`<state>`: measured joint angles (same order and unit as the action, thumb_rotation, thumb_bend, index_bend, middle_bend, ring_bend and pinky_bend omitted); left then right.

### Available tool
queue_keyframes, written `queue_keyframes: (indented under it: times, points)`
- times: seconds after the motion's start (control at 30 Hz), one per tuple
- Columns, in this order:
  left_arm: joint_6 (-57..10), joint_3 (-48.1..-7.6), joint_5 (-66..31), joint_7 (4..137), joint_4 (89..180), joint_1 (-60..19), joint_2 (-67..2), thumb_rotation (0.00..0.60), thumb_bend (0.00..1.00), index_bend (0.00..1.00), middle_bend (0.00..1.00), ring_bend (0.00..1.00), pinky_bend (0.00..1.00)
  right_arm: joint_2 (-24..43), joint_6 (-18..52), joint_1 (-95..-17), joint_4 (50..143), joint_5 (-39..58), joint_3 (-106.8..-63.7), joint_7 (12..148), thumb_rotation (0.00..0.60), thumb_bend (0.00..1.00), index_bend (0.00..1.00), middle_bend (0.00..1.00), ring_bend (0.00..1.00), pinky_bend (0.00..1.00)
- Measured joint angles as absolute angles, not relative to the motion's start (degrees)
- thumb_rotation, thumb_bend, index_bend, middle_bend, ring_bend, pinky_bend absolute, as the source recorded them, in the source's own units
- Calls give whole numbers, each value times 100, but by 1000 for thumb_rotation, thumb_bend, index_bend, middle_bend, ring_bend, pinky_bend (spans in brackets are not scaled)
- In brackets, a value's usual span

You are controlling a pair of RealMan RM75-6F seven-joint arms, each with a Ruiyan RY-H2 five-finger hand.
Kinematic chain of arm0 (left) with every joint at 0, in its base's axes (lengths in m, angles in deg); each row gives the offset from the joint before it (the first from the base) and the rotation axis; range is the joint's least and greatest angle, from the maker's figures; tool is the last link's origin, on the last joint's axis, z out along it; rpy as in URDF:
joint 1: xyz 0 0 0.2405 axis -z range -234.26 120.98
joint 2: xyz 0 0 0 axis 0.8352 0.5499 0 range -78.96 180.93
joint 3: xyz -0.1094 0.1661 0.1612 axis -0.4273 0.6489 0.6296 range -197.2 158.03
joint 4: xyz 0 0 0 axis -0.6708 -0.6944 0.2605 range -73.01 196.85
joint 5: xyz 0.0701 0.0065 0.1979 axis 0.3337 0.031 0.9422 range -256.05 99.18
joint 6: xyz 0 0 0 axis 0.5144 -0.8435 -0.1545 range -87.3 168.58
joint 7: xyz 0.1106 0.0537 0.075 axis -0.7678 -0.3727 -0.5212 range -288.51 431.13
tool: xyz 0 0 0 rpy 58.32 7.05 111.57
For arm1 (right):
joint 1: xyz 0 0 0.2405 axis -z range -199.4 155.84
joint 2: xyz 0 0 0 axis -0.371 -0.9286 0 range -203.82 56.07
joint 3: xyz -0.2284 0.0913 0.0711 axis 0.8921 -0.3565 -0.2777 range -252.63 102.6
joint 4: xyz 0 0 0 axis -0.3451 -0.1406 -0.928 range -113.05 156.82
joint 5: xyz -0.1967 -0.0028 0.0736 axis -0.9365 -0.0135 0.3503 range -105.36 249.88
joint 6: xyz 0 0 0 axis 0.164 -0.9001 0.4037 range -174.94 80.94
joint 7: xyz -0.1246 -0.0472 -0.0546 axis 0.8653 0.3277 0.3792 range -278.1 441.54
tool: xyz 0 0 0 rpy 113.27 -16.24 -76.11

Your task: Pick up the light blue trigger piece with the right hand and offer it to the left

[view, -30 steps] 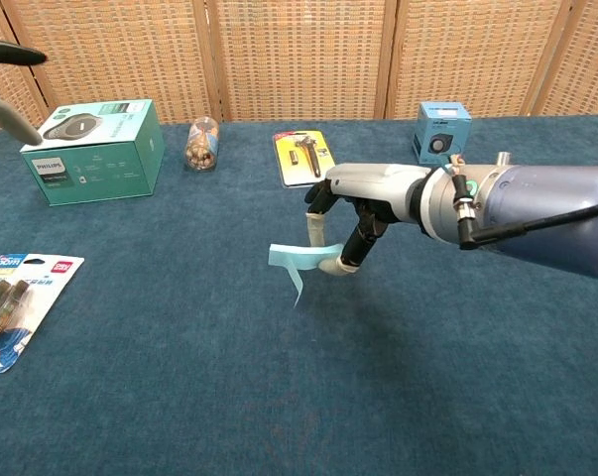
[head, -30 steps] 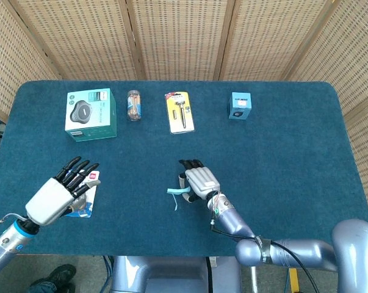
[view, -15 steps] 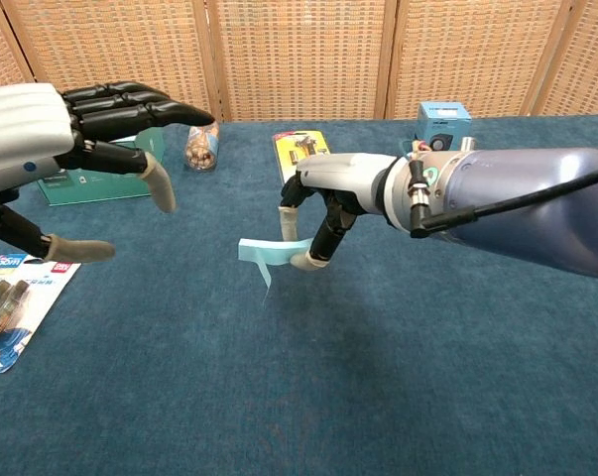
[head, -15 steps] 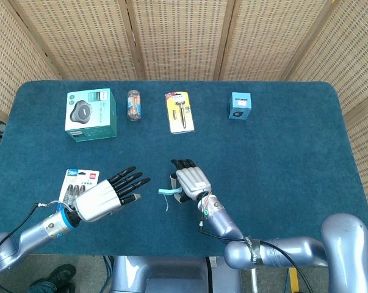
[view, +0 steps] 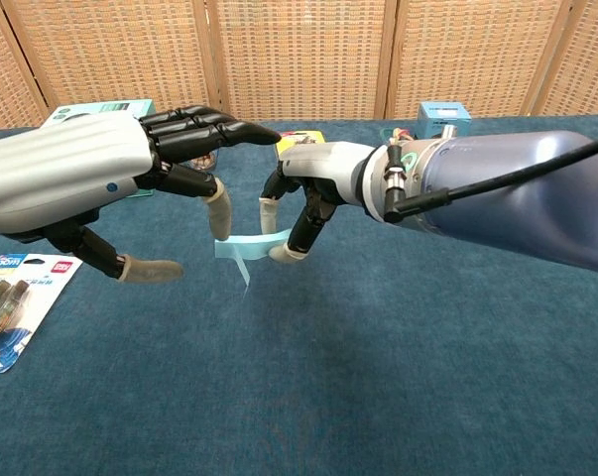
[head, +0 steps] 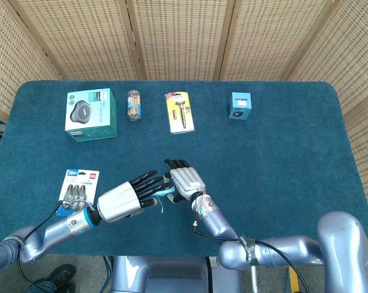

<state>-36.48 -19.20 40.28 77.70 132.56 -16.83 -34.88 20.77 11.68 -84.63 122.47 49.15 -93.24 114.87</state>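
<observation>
The light blue trigger piece (view: 241,250) hangs above the blue table (head: 281,152), pinched by my right hand (view: 313,193) between thumb and fingers. In the head view the right hand (head: 182,179) sits near the table's front middle, with a sliver of the trigger piece (head: 163,196) showing at its left. My left hand (view: 100,178) reaches in from the left with fingers spread, its fingertips (view: 217,220) right at the piece's left end; whether they touch it I cannot tell. The left hand (head: 126,196) holds nothing.
A teal Philips box (head: 90,114), a small jar (head: 133,105), a yellow blister pack (head: 179,112) and a small blue box (head: 239,105) line the far side. A carded pack (head: 77,186) lies at the front left, beside my left forearm.
My left hand swung right and down until its fingertips reached the trigger piece. My right hand carried the piece a little left toward it.
</observation>
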Motion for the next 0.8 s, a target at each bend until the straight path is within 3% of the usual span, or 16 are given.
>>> queue_keyframes:
  times: [0.8]
  points:
    - [-4761, -1698, 3906, 7987, 11831, -1686, -4466, 600, 256, 493, 0, 0, 0, 1831, 1150, -8484, 12477, 5018, -9422, 11146, 600, 569, 585, 73, 0, 0]
